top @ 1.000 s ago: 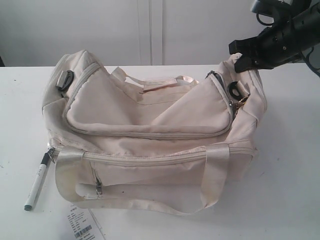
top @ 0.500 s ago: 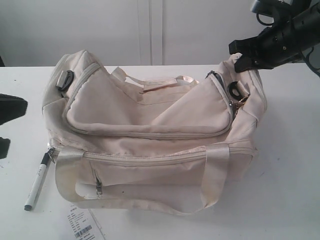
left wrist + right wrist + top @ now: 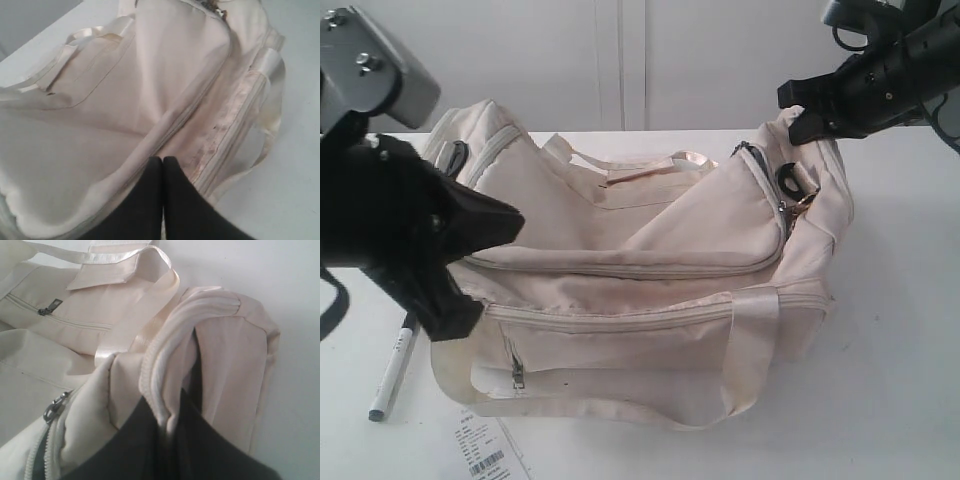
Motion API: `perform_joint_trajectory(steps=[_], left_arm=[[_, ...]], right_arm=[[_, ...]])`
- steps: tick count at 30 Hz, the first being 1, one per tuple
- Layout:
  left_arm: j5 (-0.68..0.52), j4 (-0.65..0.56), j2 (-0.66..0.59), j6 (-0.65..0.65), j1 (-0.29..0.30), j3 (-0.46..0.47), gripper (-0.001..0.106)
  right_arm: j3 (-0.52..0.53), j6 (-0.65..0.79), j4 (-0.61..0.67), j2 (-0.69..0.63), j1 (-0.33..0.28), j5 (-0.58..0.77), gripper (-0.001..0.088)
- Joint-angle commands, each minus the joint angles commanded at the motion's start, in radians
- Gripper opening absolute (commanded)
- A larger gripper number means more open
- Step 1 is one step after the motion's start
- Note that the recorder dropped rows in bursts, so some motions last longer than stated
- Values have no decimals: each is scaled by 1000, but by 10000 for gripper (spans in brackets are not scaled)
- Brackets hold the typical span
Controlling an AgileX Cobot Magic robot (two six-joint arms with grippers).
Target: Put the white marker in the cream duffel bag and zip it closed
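Observation:
The cream duffel bag (image 3: 650, 270) lies on the white table, front pocket toward the camera. The white marker (image 3: 390, 378) with its black cap lies on the table beside the bag's left end, partly behind my left arm (image 3: 405, 230). My left gripper (image 3: 162, 161) is shut with nothing in it, and hovers over the bag's (image 3: 100, 115) top flap near a zipper seam. My right gripper (image 3: 802, 115) is shut on a fold of fabric (image 3: 172, 390) at the bag's right end, holding it up. Next to that fold sits a zipper pull (image 3: 51, 411), where a little dark lining shows.
A white paper tag with a barcode (image 3: 485, 450) lies at the table's front edge below the marker. The bag's strap handles (image 3: 745, 350) loop down over its front. A pale wall stands behind the table.
My left arm has swung in from the left edge and now stands large over the bag's left end, covering it and the marker's cap end. The right gripper and the bag have not moved.

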State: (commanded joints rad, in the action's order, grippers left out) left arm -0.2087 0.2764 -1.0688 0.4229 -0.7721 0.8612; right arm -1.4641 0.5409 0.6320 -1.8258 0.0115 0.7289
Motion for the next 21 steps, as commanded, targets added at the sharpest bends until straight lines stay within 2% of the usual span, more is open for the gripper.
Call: perform_joint_trajectory(steps=[5, 10, 21], left_arm=[[112, 0, -87, 0, -77, 52, 0], [189, 0, -170, 0, -129, 97, 0], [227, 0, -341, -4, -149, 225, 0]], right_arm=[[0, 0, 0, 0, 0, 0, 0], [0, 0, 0, 0, 0, 0, 0], [0, 0, 0, 0, 0, -2, 0]])
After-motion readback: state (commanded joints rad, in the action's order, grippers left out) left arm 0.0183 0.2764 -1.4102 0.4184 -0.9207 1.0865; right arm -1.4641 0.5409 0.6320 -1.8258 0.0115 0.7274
